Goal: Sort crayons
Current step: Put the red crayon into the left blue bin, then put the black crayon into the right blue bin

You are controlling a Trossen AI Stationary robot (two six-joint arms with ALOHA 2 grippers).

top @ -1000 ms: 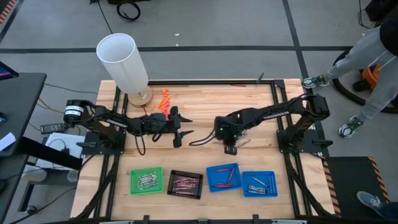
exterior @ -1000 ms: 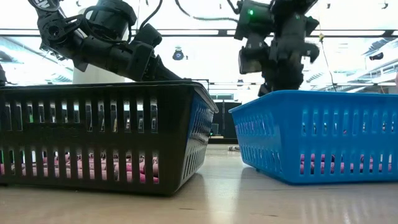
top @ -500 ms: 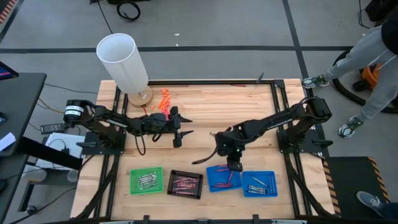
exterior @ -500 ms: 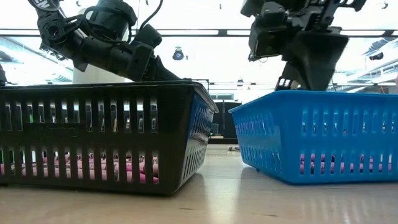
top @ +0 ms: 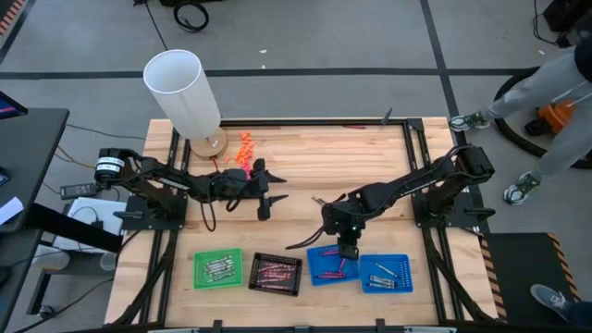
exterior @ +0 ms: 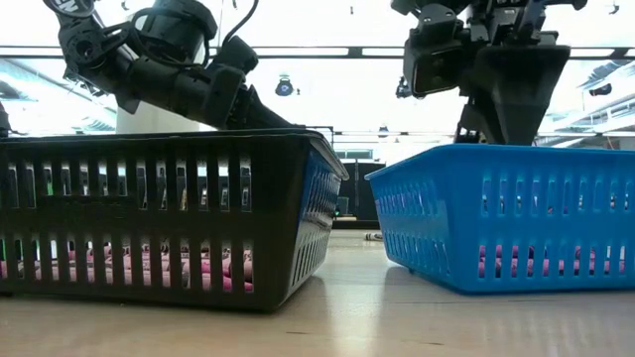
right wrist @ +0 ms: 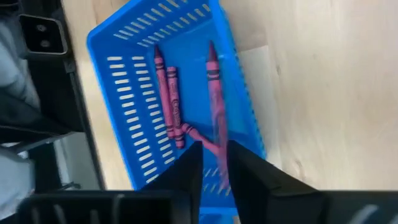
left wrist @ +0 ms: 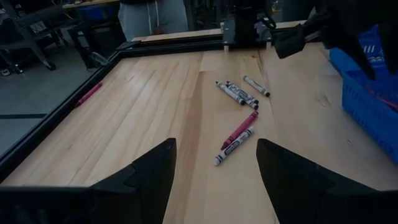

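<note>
Pale wooden table [top: 305,157] fills the middle of the high view, four small trays lined along its lower edge. Over the blue tray [top: 319,270], lower centre, the right gripper [top: 346,250] hangs low, probably to drop its load among like colours. In the right wrist view a red crayon [right wrist: 214,102] runs from between the narrowly parted fingers [right wrist: 186,171] out over the tray; whether it is clamped or just freed I cannot tell. Loose crayons [left wrist: 239,115] lie mid-table. Left gripper [top: 268,190] waits at centre-left, partly open and holding nothing.
</note>
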